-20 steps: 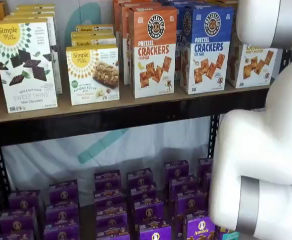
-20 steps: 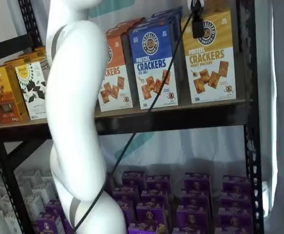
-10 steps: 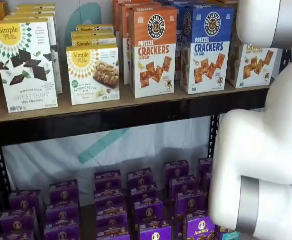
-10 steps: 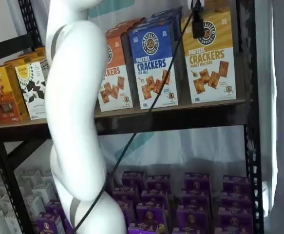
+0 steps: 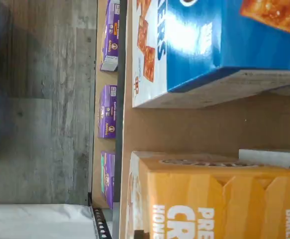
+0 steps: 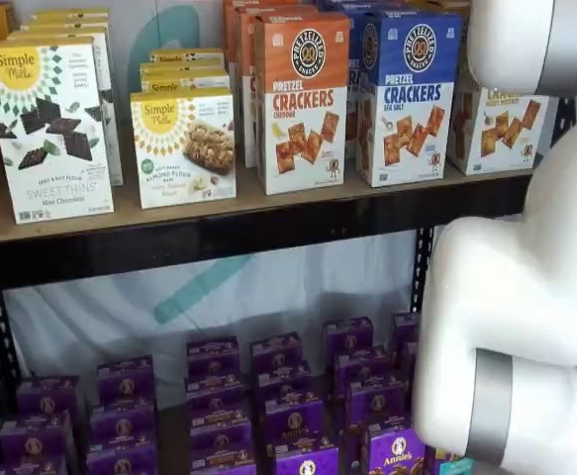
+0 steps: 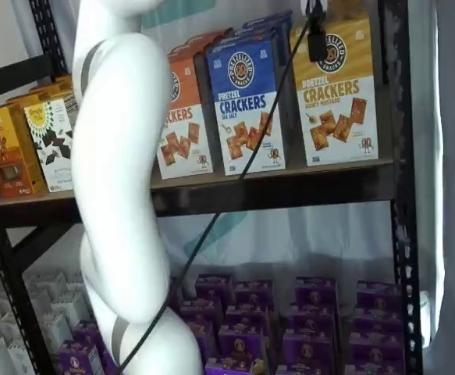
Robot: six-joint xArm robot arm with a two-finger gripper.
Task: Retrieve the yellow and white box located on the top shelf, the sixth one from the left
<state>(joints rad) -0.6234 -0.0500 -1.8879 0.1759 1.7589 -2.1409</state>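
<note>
The yellow and white box (image 7: 336, 94) stands upright at the right end of the top shelf (image 7: 289, 187). In a shelf view the white arm hides its upper part (image 6: 501, 129). The wrist view shows its mustard top close up (image 5: 224, 199), with bare shelf board (image 5: 209, 127) beside it. A black part of my gripper (image 7: 317, 39) hangs from the view's top edge with a cable, in front of the box's logo. Only this one dark piece shows, so I cannot tell whether the fingers are open. Nothing shows held.
A blue Pretzel Crackers box (image 7: 247, 101) stands just left of the yellow one, then an orange one (image 6: 303, 99) and white Simple Mills boxes (image 6: 50, 129). Purple boxes (image 6: 268, 396) fill the lower level. A black upright (image 7: 399, 156) stands right of the box. The white arm (image 7: 122, 195) blocks much of both shelf views.
The arm has shifted very slightly. The boxes have not moved.
</note>
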